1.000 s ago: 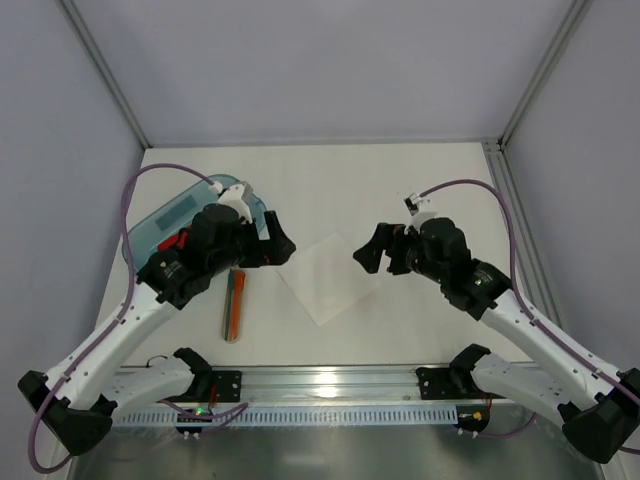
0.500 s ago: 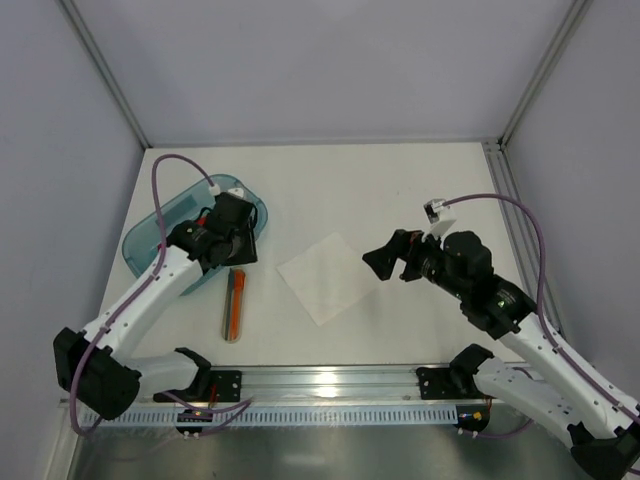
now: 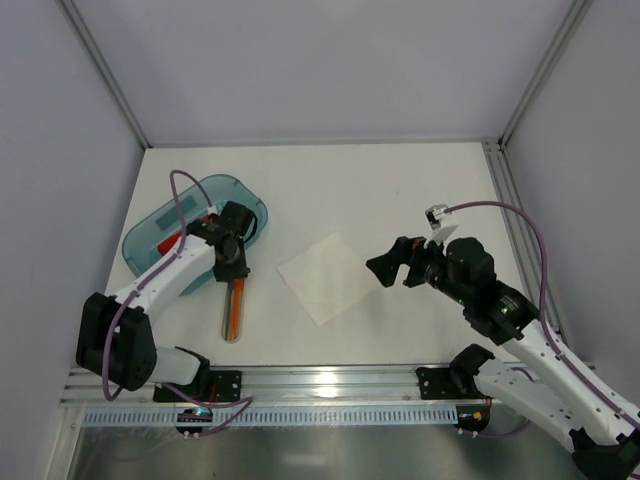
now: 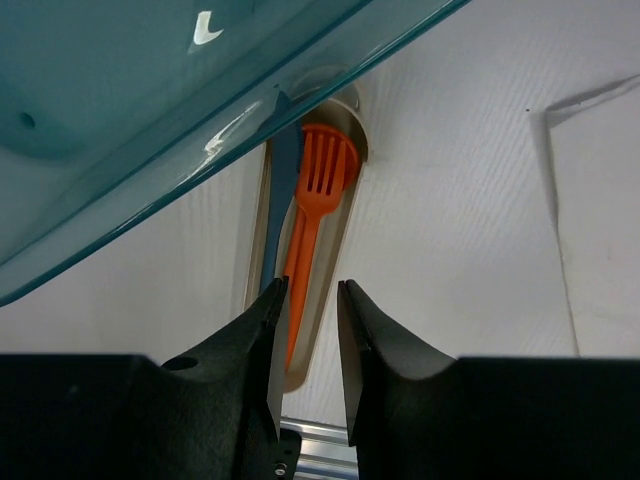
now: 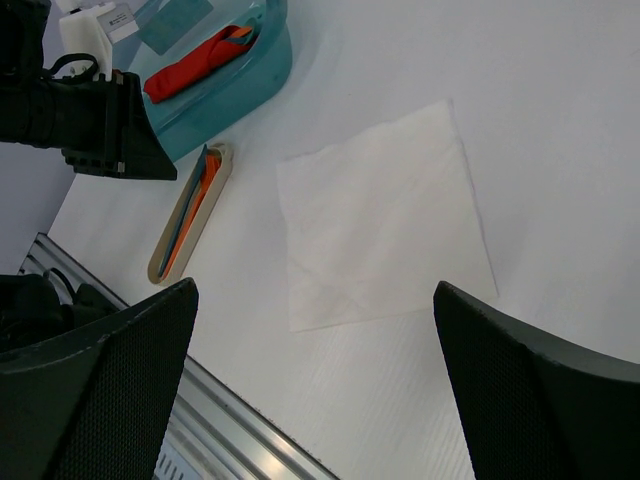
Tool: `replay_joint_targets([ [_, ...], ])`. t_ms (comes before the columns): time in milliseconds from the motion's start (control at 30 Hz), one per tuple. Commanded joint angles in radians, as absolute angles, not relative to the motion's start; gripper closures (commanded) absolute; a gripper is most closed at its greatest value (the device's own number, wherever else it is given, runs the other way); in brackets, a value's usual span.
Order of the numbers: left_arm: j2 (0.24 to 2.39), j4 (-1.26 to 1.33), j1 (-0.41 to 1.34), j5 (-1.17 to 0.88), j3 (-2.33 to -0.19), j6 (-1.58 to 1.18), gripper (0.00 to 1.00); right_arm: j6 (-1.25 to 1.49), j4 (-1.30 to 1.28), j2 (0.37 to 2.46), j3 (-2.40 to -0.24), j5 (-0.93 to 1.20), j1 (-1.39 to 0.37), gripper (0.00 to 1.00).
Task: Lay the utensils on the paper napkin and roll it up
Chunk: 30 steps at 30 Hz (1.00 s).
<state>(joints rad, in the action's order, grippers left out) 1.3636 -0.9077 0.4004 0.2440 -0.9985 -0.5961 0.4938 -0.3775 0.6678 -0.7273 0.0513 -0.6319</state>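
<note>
Early stage: the paper napkin lies flat, unloaded. The utensils, orange fork included, lie at its 9 o'clock. The left gripper hovers above the fork handle, jaws nearly together; the right gripper gapes at 3 o'clock

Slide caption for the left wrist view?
Left gripper poised over the orange fork lying in a beige holder beside the teal tray.

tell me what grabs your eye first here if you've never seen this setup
The bright orange fork stands out, lying beside a blue utensil in a slim beige holder by the teal tray, the left gripper over its handle end, jaws a narrow gap apart. Then the white paper napkin, flat mid-table, with the right gripper wide open beside it.
</note>
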Motion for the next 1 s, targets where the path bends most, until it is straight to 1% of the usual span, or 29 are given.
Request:
replay_joint_targets([
  [0, 1.377, -0.874, 0.399, 0.241, -0.979, -0.603, 0.70, 0.457, -0.388, 0.678, -0.745, 0.041, -0.630, 0.00],
  [267, 1.410, -0.844, 0.391, 0.224, -0.925, -0.592, 0.72, 0.453, -0.390, 0.664, -0.738, 0.037, -0.630, 0.00],
  [500, 1.476, -0.815, 0.391, 0.212, -0.917, -0.603, 0.78, 0.465, -0.391, 0.652, -0.730, 0.044, -0.629, 0.00],
  [967, 1.554, -0.802, 0.391, 0.238, -0.911, -0.626, 0.79, 0.460, -0.406, 0.618, -0.724, 0.037, -0.629, 0.00],
])
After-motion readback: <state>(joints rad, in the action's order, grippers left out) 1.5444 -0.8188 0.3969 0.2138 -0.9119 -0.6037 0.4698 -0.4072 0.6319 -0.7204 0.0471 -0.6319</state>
